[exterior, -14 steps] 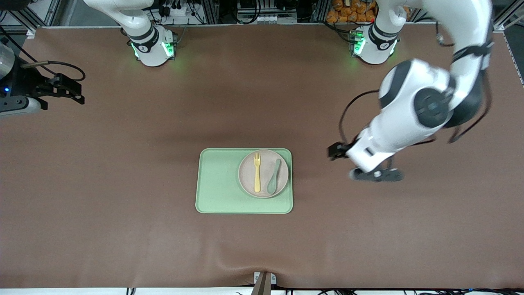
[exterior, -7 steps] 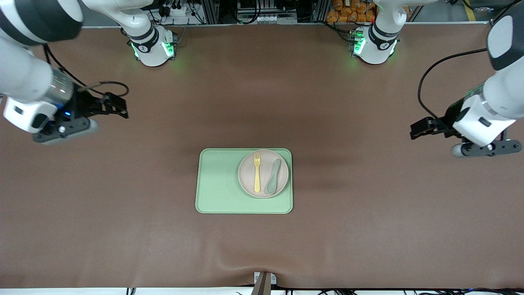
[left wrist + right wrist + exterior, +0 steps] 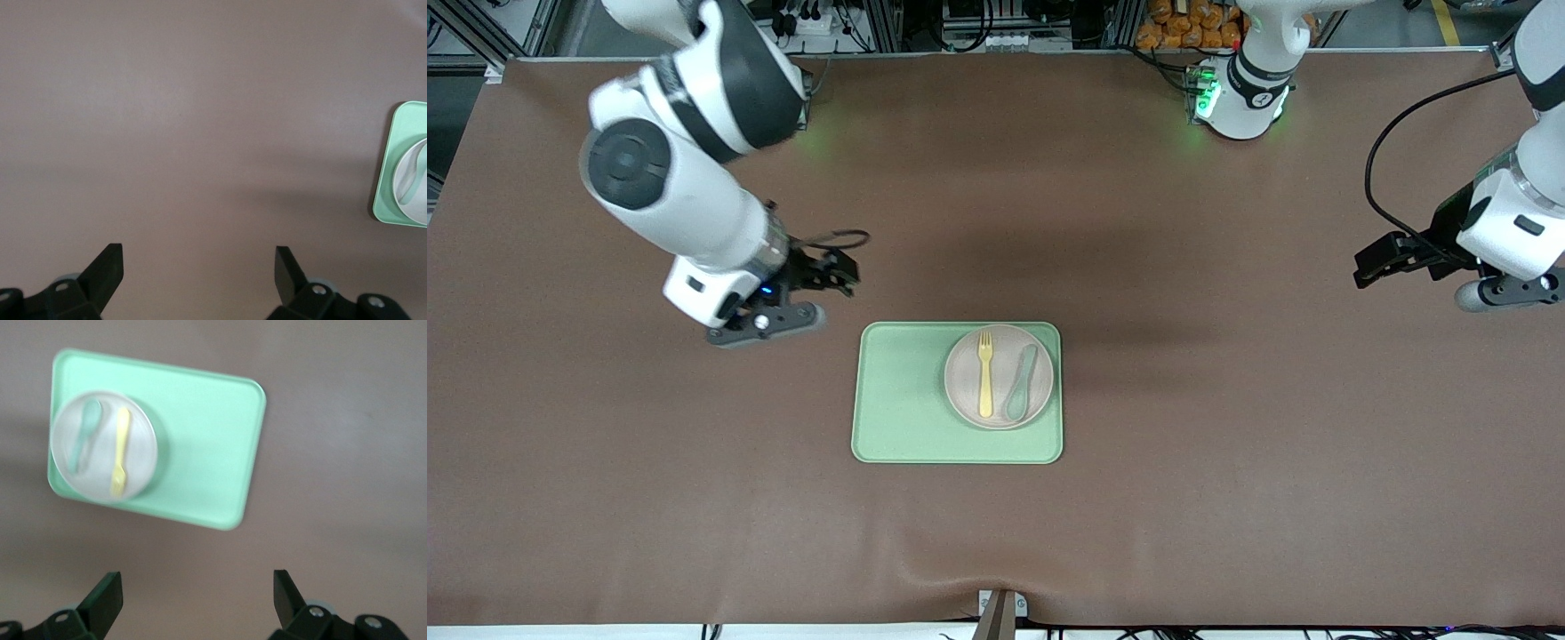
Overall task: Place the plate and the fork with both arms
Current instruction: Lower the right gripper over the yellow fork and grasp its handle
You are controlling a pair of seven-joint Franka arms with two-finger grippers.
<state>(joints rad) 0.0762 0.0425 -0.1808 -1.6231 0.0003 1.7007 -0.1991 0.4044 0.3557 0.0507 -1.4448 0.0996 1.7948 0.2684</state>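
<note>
Right gripper has moved in from the table edge at the right arm's end and now hangs over bare tabletop just off the tray corner, fingers spread wide. Left gripper has withdrawn from beside the tray toward the left arm's end of the table and now hangs over bare tabletop well apart from the tray, fingers spread wide

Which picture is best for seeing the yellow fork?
The front view: the fork lies sharp on the plate, beside the spoon. The right wrist view shows it blurry. The left wrist view catches only the plate's edge and no fork.
</note>
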